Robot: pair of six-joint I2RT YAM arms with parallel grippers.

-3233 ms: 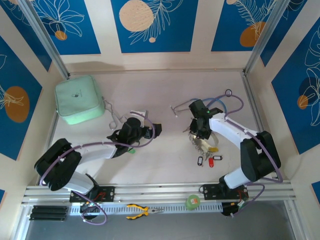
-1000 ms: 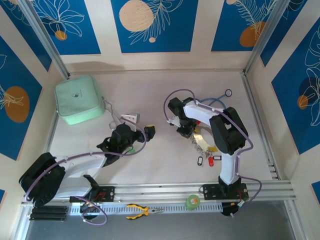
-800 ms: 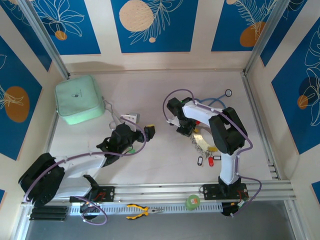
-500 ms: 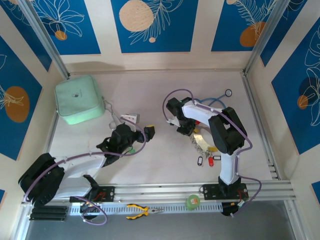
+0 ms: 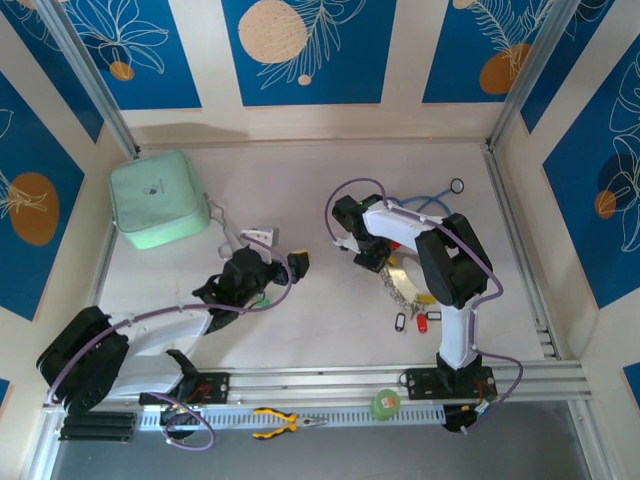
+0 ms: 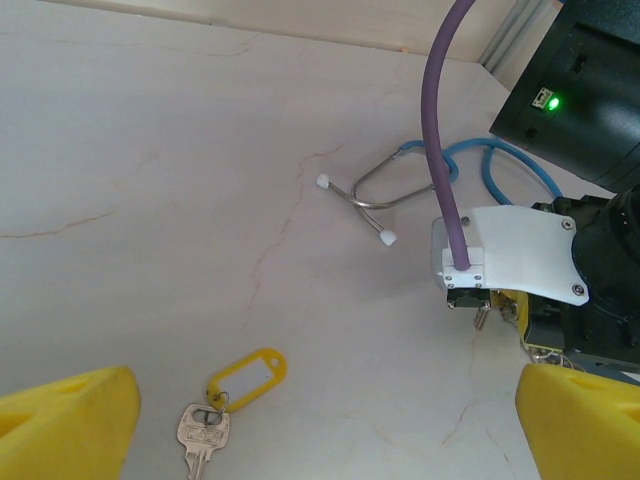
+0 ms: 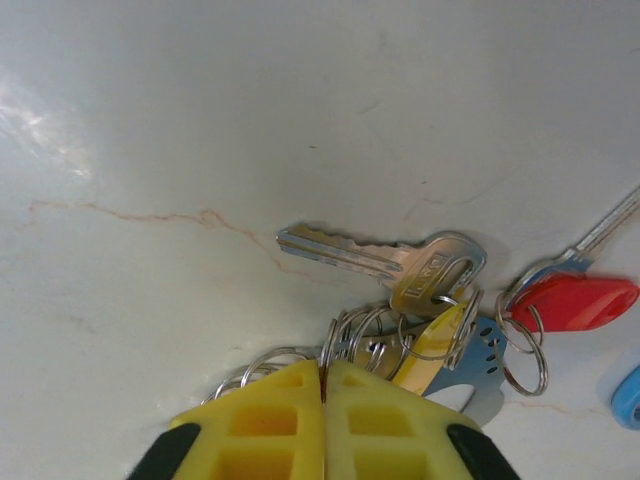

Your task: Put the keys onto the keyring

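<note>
Pinching low over the table (image 7: 150,120), the right claw (image 7: 322,375) shows its yellow fingers pressed together. A thin wire loop of the keyring (image 7: 352,335) seems to be caught in the seam between them. That tangle of rings lies just ahead of the fingertips, with a silver key (image 7: 400,262) touching it and a red-tagged key (image 7: 575,300) just beside.

The left claw (image 6: 325,415) hangs with its fingers spread wide and nothing between them. A loose yellow-tagged key (image 6: 205,435) lies on the table beneath it, well apart from the blue stethoscope (image 6: 470,160).

As I read it, the step in hand is securing the keyring, and the loose key has not yet been threaded on. Next, the ring would need lifting clear and holding steady. The left claw would then have to close on the loose key's head and bring its hole to the ring's opening. So thin a wire could slip from this pinch.
</note>
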